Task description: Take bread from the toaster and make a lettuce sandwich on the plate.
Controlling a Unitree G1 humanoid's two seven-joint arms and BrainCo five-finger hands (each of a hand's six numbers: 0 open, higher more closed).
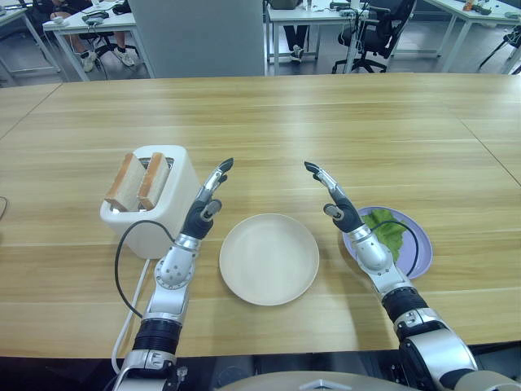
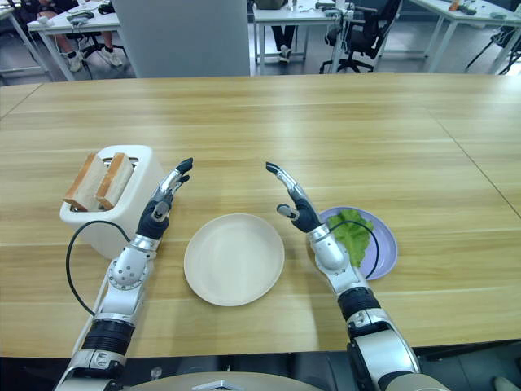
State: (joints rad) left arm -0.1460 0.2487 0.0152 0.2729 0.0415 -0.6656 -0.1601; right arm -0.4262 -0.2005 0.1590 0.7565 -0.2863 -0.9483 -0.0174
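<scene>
**Left eye view.** The toaster stands on the left part of the wooden table, well in from every edge. Two slices of bread stick up out of its slots, leaning a little to the left. The left hand is raised just beside the toaster's right wall, its fingers straight and apart, holding nothing. The plate, round and cream, lies between the two forearms, near the table's front edge. The right hand is raised above the gap between the plate and a purple dish. Its fingers are also straight and apart, with nothing in them. The lettuce lies on the purple dish, partly behind the right wrist. A wide stretch of wood runs from the fingertips to the table's far edge.

**Right eye view.** A black cord loops out from the left wrist and back to the left forearm. A strip of wood separates the toaster from the plate, and the left forearm lies over it. The plate and the purple dish are near each other but apart, with the right forearm over the gap between them. The purple dish sits well in from the table's right edge, and a seam in the tabletop runs to the right of it. Beyond the far edge stand desks and chairs.
</scene>
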